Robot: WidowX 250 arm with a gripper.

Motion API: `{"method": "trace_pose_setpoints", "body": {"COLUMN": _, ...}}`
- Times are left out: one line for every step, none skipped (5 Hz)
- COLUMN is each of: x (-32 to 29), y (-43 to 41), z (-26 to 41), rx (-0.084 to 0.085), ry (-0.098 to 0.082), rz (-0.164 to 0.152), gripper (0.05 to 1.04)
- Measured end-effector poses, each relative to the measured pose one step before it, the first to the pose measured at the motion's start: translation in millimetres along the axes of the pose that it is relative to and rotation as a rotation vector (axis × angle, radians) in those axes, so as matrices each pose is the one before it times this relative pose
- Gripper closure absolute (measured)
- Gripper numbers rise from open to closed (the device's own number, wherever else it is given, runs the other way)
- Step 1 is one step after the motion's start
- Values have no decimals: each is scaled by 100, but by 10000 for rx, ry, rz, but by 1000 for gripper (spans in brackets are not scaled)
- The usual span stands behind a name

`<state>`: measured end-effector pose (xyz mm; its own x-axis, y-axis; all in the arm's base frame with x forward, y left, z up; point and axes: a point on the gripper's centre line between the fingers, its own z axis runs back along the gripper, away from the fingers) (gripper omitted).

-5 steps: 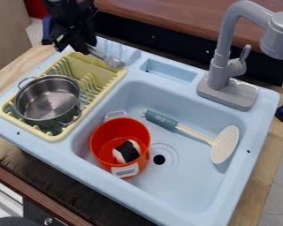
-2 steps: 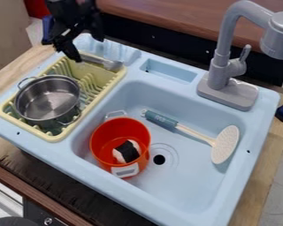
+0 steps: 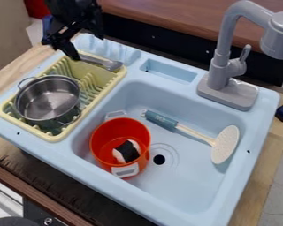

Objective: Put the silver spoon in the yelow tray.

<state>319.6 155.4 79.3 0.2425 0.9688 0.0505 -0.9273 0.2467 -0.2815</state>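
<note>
Steel pot [image 3: 47,103] filled near part of yellow tray [image 3: 54,137]. Silver spoon [image 3: 112,65] lay across far end, handle beside one jaw tip; careless lift might have snagged it, flipping spoon out. Gripper [image 3: 88,47] hung above, jaws apart, empty.

We're looking at a light blue sink [image 3: 191,185], and a red bucket [image 3: 116,129] is standing in its basin, showing two pale grey handles. Inside it, a black-and-white rice ball [image 3: 127,151] is resting. Just beside the bucket, we're spotting the dark drain [image 3: 159,159]. Over to the right, a spatula [image 3: 225,144] is lying at a slant, its teal handle pointing toward the upper left, its white head spreading out. Up top, the grey faucet [image 3: 223,44] is arching over, and at left a metal pot [image 3: 46,101] is sitting upright, both handles showing.
</note>
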Motion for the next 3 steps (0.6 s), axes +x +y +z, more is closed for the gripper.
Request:
{"method": "trace_pose_setpoints", "body": {"x": -1495, "y": 503, "z": 313, "rx": 125, "ry": -15, "rz": -1050, "gripper": 87}}
{"method": "trace_pose_setpoints", "body": {"x": -2371, "y": 621, "z": 43, "rx": 113, "ry": 75, "rz": -1412, "gripper": 87}}
{"method": "trace_pose_setpoints", "body": {"x": -2666, "y": -42, "z": 231, "rx": 319, "ry": 54, "rz": -2271, "gripper": 87}}
